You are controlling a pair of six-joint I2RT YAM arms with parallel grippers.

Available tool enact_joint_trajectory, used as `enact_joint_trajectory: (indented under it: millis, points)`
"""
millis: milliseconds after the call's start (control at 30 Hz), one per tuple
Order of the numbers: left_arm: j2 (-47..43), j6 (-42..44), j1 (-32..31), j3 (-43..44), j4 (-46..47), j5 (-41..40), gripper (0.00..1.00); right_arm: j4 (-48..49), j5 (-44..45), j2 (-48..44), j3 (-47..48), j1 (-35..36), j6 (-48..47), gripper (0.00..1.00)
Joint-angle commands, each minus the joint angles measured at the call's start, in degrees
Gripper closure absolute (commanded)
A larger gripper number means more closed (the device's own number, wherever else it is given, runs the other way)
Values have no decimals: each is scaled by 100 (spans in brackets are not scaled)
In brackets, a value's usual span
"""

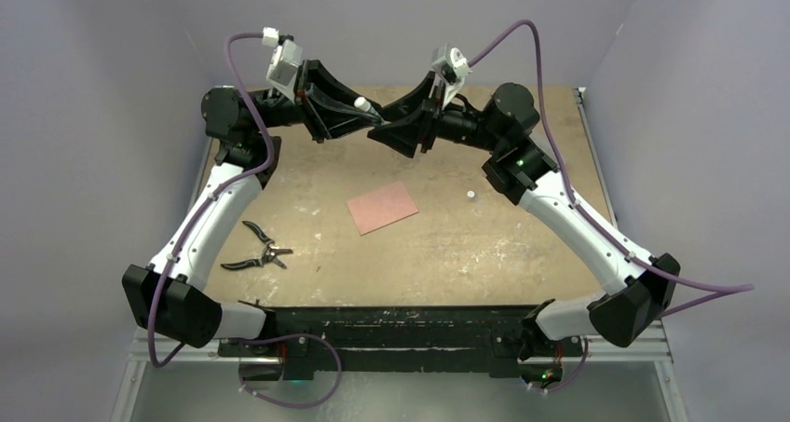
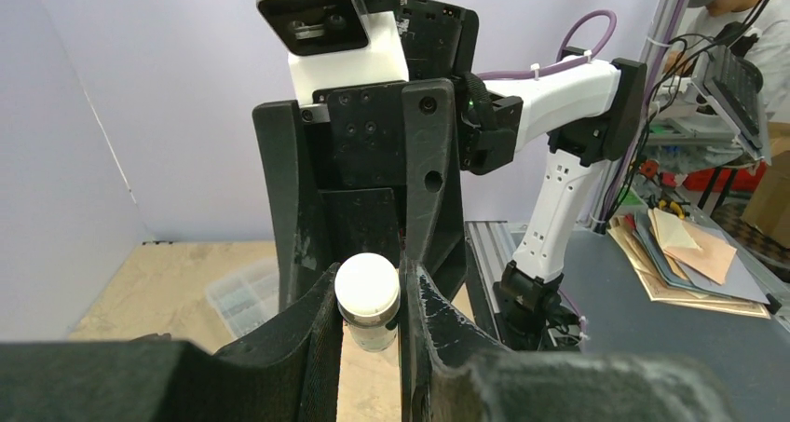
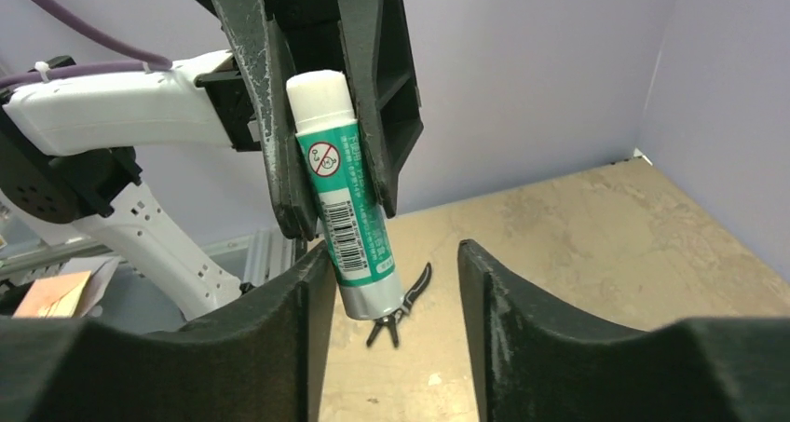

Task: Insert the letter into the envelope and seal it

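So the left gripper (image 2: 368,347) is clamped on a green glue stick (image 3: 345,208), holding it up in the air over the far side of the tabletop (image 1: 447,254). The right gripper (image 3: 391,264) sits nose to nose with it, jaws spread wide around the stick's free end, one finger just beside the tube but not pinching anything. Looks to me like the sealing part of the job: a two-handed fiddle with the glue, either pulling a cap or twisting the stick out, can't tell which. There's a small white bit (image 1: 471,195) on the tabletop near the right arm that could be the cap, but it's too tiny to be sure. The envelope (image 1: 382,207) lies flat mid-tabletop, well apart from both grippers, no flap visible from above. No separate letter shows, so my guess is it's inside. Next move probably needs the right gripper to close squarely on that free end without knocking the stick crooked, then the stick has to come down to the flap. Pliers (image 1: 259,250) sit off by the left arm.
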Motion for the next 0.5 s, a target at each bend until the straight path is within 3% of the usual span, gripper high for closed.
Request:
enact_joint_trajectory:
  millis: [0, 267, 367, 467]
  points:
    - [2, -101, -17, 153, 294, 31, 100, -65, -342, -5, 355, -18, -276, 51]
    - [29, -213, -42, 199, 283, -138, 100, 468, 11, 43, 395, -17, -110, 87]
    - [29, -407, -58, 176, 264, -458, 84, 1209, 205, 47, 209, -15, 341, 97]
    - [1, -727, -111, 41, 489, -860, 68, 2373, 508, -1, -316, -8, 1102, 98]
